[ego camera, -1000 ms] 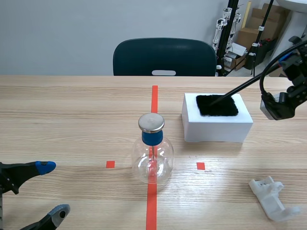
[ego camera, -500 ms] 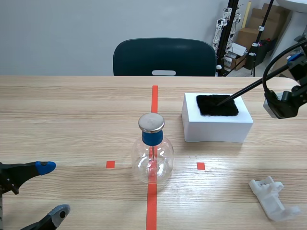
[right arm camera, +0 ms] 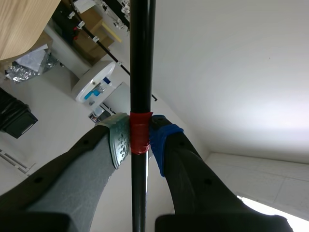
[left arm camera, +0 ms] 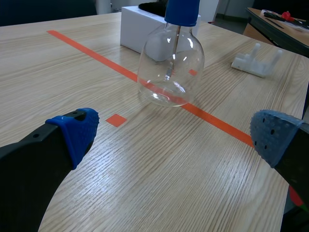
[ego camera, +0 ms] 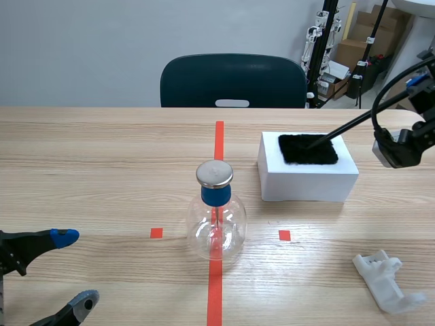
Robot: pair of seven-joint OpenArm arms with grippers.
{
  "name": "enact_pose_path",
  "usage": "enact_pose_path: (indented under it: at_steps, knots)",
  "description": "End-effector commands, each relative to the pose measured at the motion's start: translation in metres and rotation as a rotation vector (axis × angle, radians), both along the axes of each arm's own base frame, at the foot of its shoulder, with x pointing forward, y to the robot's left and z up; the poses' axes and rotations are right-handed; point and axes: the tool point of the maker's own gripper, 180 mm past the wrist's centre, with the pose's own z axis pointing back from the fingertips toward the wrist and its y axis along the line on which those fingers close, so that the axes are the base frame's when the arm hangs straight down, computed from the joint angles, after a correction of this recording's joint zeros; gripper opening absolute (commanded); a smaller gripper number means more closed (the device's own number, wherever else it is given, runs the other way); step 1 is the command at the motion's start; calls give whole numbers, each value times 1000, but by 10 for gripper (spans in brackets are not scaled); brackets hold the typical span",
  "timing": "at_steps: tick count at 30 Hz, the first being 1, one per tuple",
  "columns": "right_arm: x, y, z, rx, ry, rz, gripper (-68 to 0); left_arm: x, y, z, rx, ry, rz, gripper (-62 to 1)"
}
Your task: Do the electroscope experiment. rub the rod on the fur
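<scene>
A thin black rod [ego camera: 346, 126] slants down from the right arm, and its tip rests on the black fur [ego camera: 308, 149] atop a white block [ego camera: 307, 176]. My right gripper [right arm camera: 139, 137] is shut on the rod [right arm camera: 141, 63] at its red tape band. The glass flask electroscope [ego camera: 216, 219] with a blue neck and metal cap stands on the red centre line. My left gripper [ego camera: 53, 272] is open, low at the near left, with the flask [left arm camera: 170, 67] ahead of it and nothing between its fingers [left arm camera: 72, 130].
A white plastic holder [ego camera: 389, 281] lies at the near right. A dark chair [ego camera: 232, 81] stands behind the table's far edge. Boxes and stands fill the back right of the room.
The right arm has pulled a little to the right, dragging the rod's tip slightly across the fur. The left arm has not moved.
</scene>
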Motion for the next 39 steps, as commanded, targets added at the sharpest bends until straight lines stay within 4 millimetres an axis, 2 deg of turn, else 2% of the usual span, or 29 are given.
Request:
enact_pose_path:
  at_steps: [1, 3, 8, 11, 13, 19, 21, 23, 28, 31, 39]
  knots:
    - [7, -13, 18, -41, -40, -16, -674, 5, 1, 7, -23, -24, 13, 14]
    - [7, -9, 16, -32, -31, 2, -674, 5, 1, 7, -23, -24, 13, 14]
    - [5, 28, 14, 37, -15, 115, -674, 5, 1, 7, -23, -24, 13, 14]
    - [5, 36, 16, 57, -21, 127, -674, 5, 1, 7, -23, -24, 13, 14]
    - [6, 29, 19, 50, -33, 101, -674, 5, 1, 7, -23, -24, 13, 14]
    - [7, -14, 19, -29, -38, -18, -674, 5, 1, 7, -23, -24, 13, 14]
    - [7, -20, 17, -40, -33, -29, -674, 5, 1, 7, -23, -24, 13, 14]
    - [6, -16, 13, -32, -14, -10, -674, 5, 1, 7, -23, -24, 13, 14]
    - [4, 21, 7, 43, 9, 103, -674, 5, 1, 7, -23, -24, 13, 14]
    - [3, 31, 9, 69, 5, 121, -674, 5, 1, 7, -23, -24, 13, 14]
    - [2, 5, 19, 133, 15, 59, -674, 5, 1, 7, -23, -24, 13, 14]
